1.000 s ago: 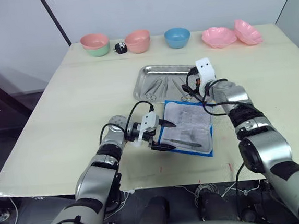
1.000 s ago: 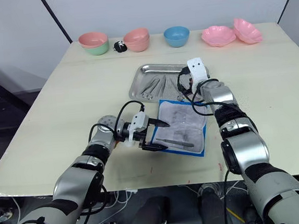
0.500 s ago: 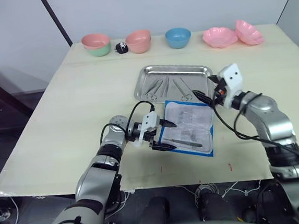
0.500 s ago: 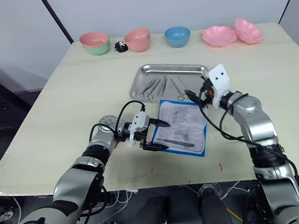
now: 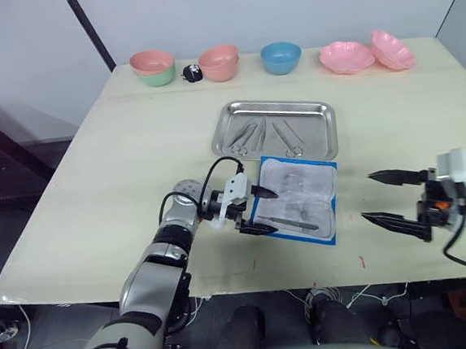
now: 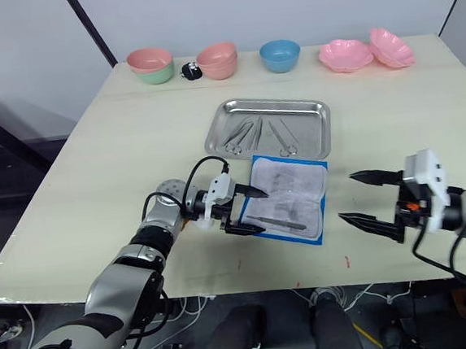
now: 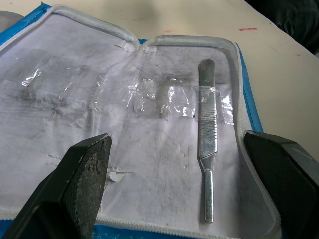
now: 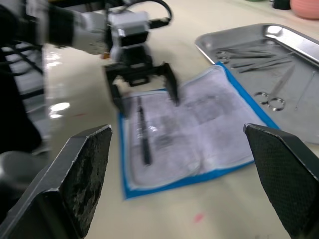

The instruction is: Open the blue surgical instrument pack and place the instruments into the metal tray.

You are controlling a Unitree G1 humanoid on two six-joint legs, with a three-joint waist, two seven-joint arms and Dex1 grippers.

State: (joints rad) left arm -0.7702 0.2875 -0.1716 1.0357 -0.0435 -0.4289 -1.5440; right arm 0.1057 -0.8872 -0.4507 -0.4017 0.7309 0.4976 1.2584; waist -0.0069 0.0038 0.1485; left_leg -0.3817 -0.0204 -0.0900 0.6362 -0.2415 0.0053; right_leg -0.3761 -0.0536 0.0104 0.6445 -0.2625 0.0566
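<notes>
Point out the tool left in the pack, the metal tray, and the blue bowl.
Tool left in the pack [image 7: 207, 149], left wrist view, on its ridged grip.
Metal tray [image 5: 326, 111], left eye view, on its far right rim.
Blue bowl [image 5: 280, 55], left eye view, on its outer wall.

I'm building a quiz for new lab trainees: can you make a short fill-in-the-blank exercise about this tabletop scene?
1. The blue surgical instrument pack lies ____, its whitish inner face up.
2. ____ instrument remains strapped inside the pack.
3. The other instruments lie in the metal ____.
4. The right gripper hangs over the table with its fingers ____.

Missing words: open; one; tray; open
</notes>
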